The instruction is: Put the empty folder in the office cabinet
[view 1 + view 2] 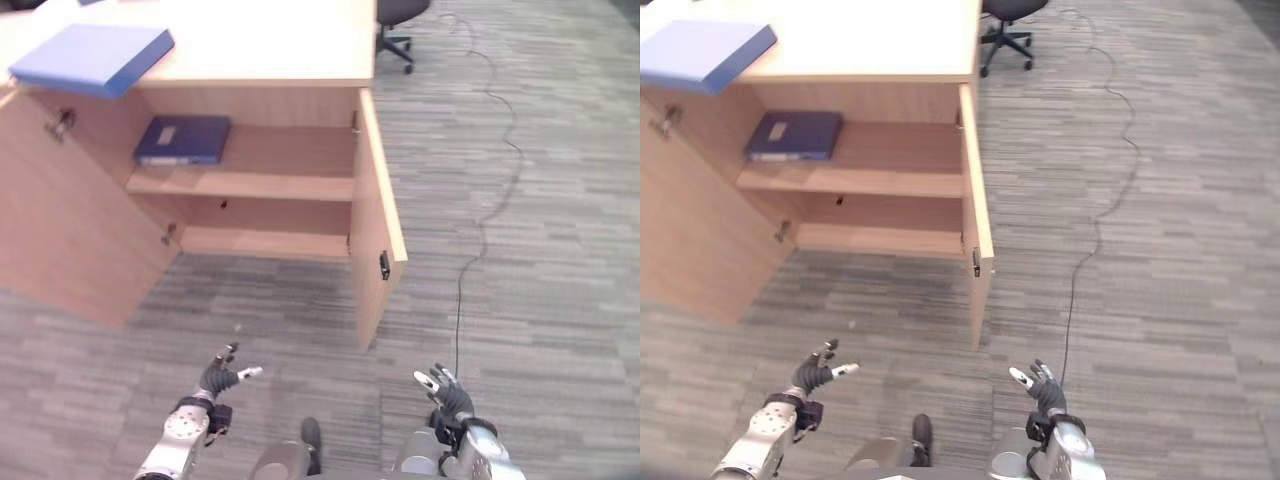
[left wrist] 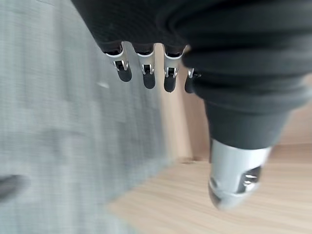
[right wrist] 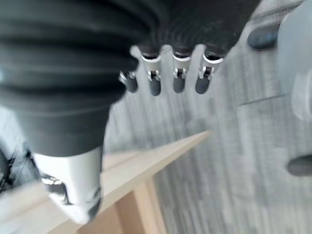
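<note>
The office cabinet (image 1: 255,190) stands with both doors open. The left door (image 1: 70,215) swings wide toward the room, and the right door (image 1: 378,215) points almost straight at the robot, so I see mostly its thin edge. On the upper shelf (image 1: 270,170) inside lies a dark blue folder (image 1: 183,139), flat, at the left end of the shelf. A lower shelf is below it, and its back part is in shadow and hard to make out.

On top of the cabinet lies a light blue folder (image 1: 92,57), flat, near the left front corner, with one corner sticking out a little over the edge. I cannot tell from here if it is empty or which of the two folders is the task's one.

Both hands hang low over the grey carpet (image 1: 520,260), well apart from the cabinet and from both folders. The left hand (image 1: 222,375) has relaxed, spread fingers and holds nothing. The right hand (image 1: 447,392) is the same, fingers loose and nothing in it. In the wrist views the fingers (image 2: 145,73) of each hand are straight, with the carpet and a pale wooden edge behind them.

At the far top an office chair (image 1: 398,30) shows, cut off so that mainly its wheeled base is visible.
</note>
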